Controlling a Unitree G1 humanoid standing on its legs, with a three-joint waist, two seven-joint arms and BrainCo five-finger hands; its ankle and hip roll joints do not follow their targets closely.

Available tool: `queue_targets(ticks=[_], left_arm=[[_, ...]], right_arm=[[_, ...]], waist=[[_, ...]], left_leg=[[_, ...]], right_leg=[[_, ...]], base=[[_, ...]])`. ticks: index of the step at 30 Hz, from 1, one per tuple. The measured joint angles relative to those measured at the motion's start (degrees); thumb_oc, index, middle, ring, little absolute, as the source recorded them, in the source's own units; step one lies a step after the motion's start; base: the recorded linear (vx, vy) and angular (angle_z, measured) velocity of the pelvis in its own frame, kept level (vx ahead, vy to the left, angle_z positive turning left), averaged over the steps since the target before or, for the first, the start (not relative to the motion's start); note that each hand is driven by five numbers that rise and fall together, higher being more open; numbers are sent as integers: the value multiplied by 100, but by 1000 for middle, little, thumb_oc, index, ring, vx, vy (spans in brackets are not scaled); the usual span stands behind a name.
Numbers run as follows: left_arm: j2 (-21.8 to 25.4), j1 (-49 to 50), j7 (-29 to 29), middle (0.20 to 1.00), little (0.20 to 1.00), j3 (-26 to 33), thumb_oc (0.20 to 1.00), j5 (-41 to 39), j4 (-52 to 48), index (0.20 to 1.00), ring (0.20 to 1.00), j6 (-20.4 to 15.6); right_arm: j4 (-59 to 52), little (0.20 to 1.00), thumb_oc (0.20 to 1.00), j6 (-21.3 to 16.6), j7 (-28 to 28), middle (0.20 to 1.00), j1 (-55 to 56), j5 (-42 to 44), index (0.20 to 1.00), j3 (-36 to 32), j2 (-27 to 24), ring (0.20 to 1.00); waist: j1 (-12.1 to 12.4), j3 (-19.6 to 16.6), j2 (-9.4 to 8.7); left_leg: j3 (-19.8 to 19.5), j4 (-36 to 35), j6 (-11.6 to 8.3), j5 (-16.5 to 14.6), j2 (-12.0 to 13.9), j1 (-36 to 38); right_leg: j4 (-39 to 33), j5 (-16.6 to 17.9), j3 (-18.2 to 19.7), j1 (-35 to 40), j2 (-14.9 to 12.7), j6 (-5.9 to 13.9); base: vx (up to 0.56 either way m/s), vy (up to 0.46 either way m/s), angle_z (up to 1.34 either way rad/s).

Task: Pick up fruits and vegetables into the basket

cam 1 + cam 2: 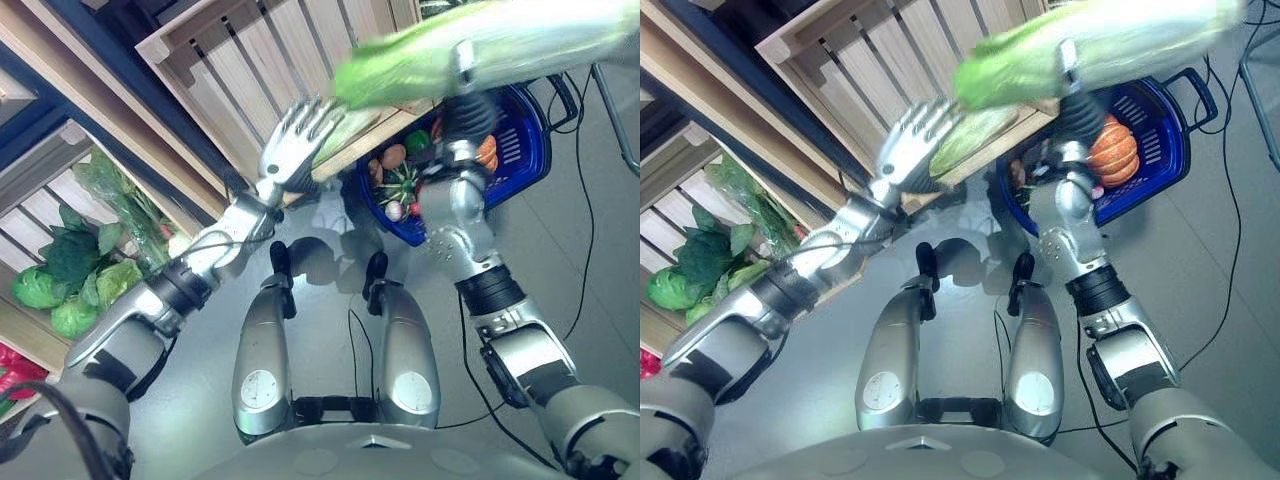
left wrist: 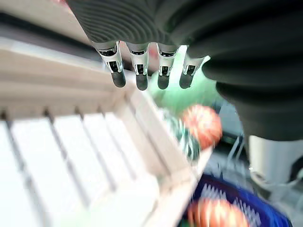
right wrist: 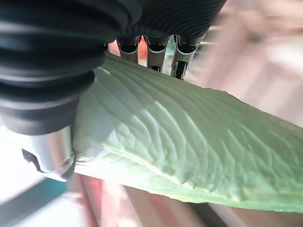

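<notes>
Pale slatted wooden crate [image 1: 262, 70]; blue plastic basket [image 1: 528, 140].

The cabbage [image 3: 189, 146] is pale green with crinkled veins, brighter green at its leafy end. The basket [image 1: 1160, 150] is deep blue with a slotted wall; a ribbed orange pumpkin [image 1: 1112, 150] lies inside. The crate [image 1: 250, 70] is pale slatted wood. Dark green leaves [image 1: 75, 255] cover part of the shelf.

Cabbage [image 1: 480, 45] blurred w/ motion, cut off at top edge, hiding right robot hand [image 3: 156, 52] & part of basket [image 1: 525, 150].
</notes>
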Motion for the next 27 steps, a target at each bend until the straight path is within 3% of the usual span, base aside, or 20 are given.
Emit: queue_targets(ticks=[3,7,13,22,27], left_arm=[[24,233,105,1000,1000,7,1000,-132,192,1000,1000,209],[40,207,289,1000,1000,95,1000,-709,500,1000,1000,222],[154,19,677,1000,1000,496,1000,-1601,1163,1000,1000,137],[377,-898,951,1000,1000,812,1000,-2269,1471,1000,1000,31],[361,-1597,984,1000,1000,814,1000,-2534,1708,1000,1000,44]], right_arm=[[-391,200,200,-170,-282,200,-67,-643,200,-282,-307,200],[-479,200,200,-160,-616,200,-66,-1261,200,-349,-572,200],[-457,200,200,346,-1055,200,99,-2135,200,-456,-1134,200],[455,200,200,1247,-750,200,126,-2656,200,-325,-1534,200],[1303,200,200,1560,-343,200,-175,-2638,200,206,-1625,200]], waist=[[-37,7,12],[-142,7,13],[-389,13,24],[-595,37,87],[-633,47,115]], left_leg=[[59,4,0,0,17,1],[139,14,0,-3,29,-6],[265,114,-6,-18,69,-280],[401,306,4,-55,87,-802],[492,352,6,-52,106,-1063]], right_leg=[[34,0,58,-58,19,-2],[99,-2,176,-170,38,-3],[224,16,351,-574,86,-27],[474,26,555,-1245,94,-43],[581,42,657,-1600,115,-66]], base=[[3,-2,-9],[-3,-5,-12],[-11,-1,-13],[-19,11,-9],[-11,6,-8]])
